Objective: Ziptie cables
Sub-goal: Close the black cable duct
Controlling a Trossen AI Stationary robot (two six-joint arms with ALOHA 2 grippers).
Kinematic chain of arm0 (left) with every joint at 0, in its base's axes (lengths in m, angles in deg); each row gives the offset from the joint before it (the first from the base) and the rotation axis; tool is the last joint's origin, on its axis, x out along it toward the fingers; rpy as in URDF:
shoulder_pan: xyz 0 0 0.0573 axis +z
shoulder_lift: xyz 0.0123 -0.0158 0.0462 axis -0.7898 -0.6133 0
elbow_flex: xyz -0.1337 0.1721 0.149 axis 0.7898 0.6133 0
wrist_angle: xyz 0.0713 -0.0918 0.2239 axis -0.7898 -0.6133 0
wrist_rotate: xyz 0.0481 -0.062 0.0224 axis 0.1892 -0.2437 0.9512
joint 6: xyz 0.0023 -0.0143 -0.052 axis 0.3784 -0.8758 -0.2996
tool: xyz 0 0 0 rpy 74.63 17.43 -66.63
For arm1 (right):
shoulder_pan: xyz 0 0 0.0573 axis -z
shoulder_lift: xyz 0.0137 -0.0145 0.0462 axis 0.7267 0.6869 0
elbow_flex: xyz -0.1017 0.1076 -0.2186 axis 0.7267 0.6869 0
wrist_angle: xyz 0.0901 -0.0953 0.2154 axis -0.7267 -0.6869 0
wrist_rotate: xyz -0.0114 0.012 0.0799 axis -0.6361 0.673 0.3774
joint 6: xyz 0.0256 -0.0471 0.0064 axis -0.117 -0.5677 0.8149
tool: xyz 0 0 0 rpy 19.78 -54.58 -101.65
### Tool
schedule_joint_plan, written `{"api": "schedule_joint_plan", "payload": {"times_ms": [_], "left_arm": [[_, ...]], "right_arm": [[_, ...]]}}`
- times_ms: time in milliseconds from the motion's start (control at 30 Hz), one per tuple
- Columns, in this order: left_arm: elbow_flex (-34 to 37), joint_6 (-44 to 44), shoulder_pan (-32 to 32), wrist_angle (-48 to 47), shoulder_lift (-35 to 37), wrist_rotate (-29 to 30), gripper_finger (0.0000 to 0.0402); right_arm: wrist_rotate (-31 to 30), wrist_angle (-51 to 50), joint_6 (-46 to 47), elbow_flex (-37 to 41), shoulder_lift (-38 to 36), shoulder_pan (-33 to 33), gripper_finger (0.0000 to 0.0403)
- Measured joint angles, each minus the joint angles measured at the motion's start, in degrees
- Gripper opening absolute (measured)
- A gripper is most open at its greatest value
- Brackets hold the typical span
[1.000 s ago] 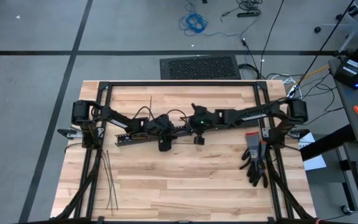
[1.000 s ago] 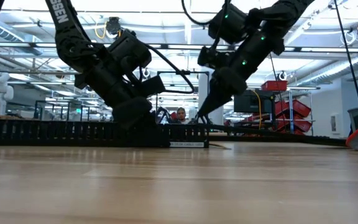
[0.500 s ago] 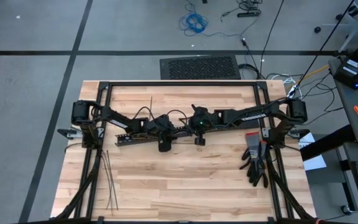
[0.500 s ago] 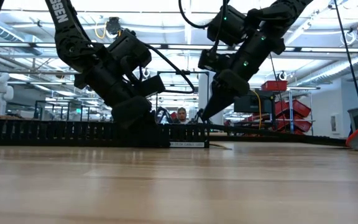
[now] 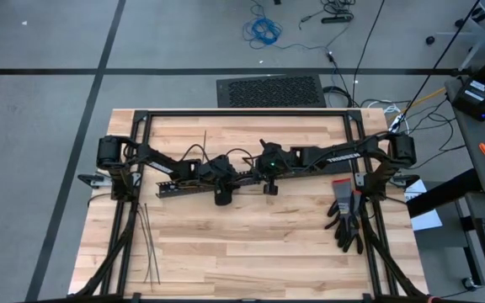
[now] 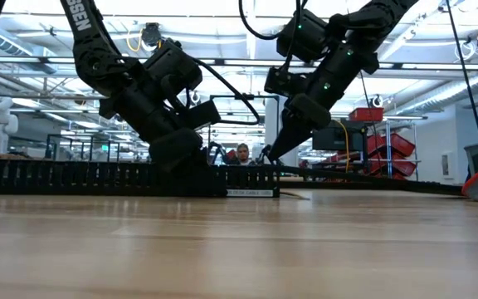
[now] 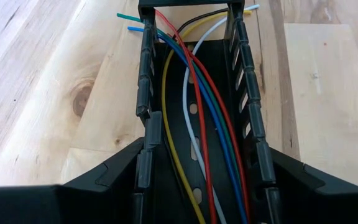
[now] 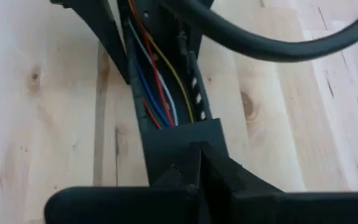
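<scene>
The left claw (image 5: 223, 192) straddles the black duct (image 7: 194, 106), its fingers apart around both walls as if steadying it, while the right claw (image 8: 197, 163), pinched together, hovers over the cables (image 7: 194, 134) inside; the zipties (image 5: 146, 244) lie unused near the worktop (image 5: 251, 244) corner.

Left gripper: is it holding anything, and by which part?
The left gripper straddles the black duct, one finger outside each slotted side wall, with the cables lying inside. The right gripper is shut above the duct, holding the end of a long flat black strip.
</scene>
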Motion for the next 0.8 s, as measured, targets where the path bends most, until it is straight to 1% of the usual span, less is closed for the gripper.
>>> {"api": "schedule_joint_plan", "payload": {"times_ms": [167,233,433,533,700,800], "left_arm": [[0.0,0.0,0.0,0.1,0.0,0.0,0.0251],[0.0,0.0,0.0,0.1,0.0,0.0,0.0251],[0.0,-0.2,0.0,0.1,0.0,0.1,0.0251],[0.0,-0.2,0.0,0.1,0.0,0.2,0.0251],[0.0,0.0,0.0,0.4,0.0,0.5,0.0251],[0.1,-1.4,-0.1,0.8,0.0,1.5,0.0251]], "right_arm": [[0.7,0.1,0.0,0.0,0.3,0.1,0.0],[2.5,0.8,0.0,0.0,1.3,0.3,0.0],[3.9,4.9,-0.3,-0.2,5.3,0.7,0.0],[5.7,6.1,-0.2,-0.1,5.5,0.8,0.0],[6.6,7.0,0.0,-0.1,5.8,0.8,0.0],[6.7,8.0,1.6,-0.1,6.2,0.7,0.0]]}}
